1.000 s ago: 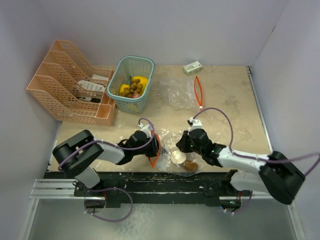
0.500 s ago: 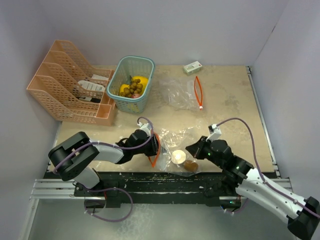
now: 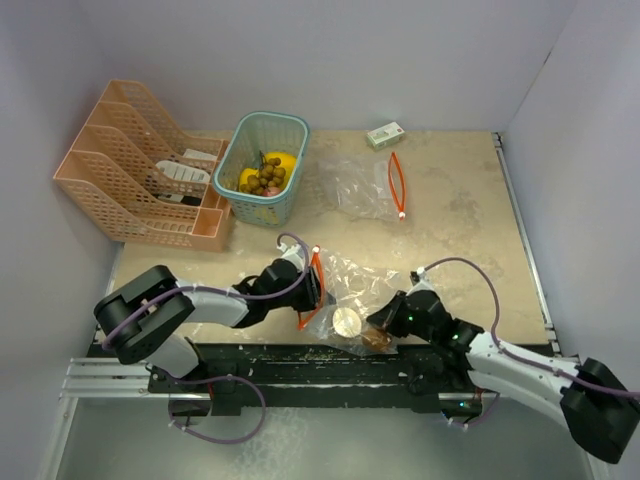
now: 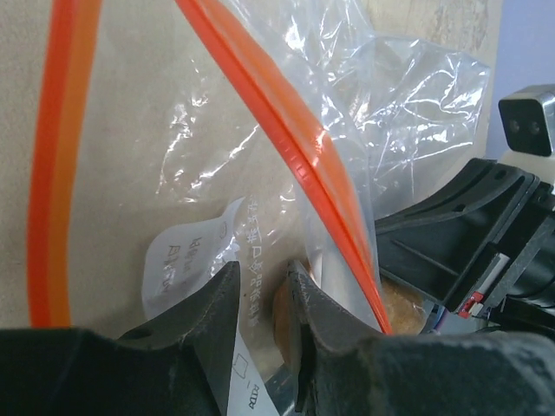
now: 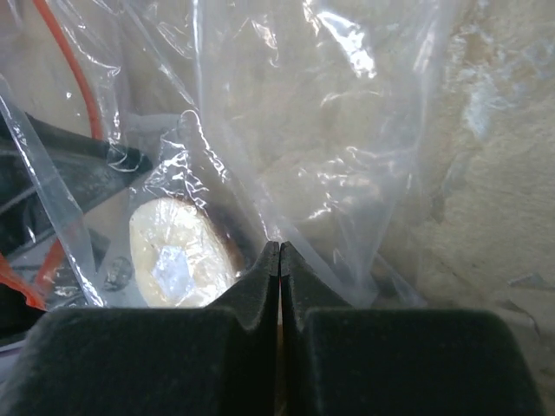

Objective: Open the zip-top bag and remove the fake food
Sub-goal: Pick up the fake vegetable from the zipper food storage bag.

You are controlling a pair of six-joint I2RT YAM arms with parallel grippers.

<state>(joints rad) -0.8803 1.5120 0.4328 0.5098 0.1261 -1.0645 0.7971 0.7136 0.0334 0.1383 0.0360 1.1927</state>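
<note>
Three pale walls [image 3: 300, 50] enclose beige tabletop [image 3: 460, 200] holding zip-top bag [image 3: 360, 280].

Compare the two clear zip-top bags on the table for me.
The near bag is held open by the left fingers, pinched by the right fingers and crumpled; the far bag lies flat, untouched. The near bag holds a round beige piece and a brown piece; the far bag looks empty. Both are clear plastic with an orange zip.
</note>
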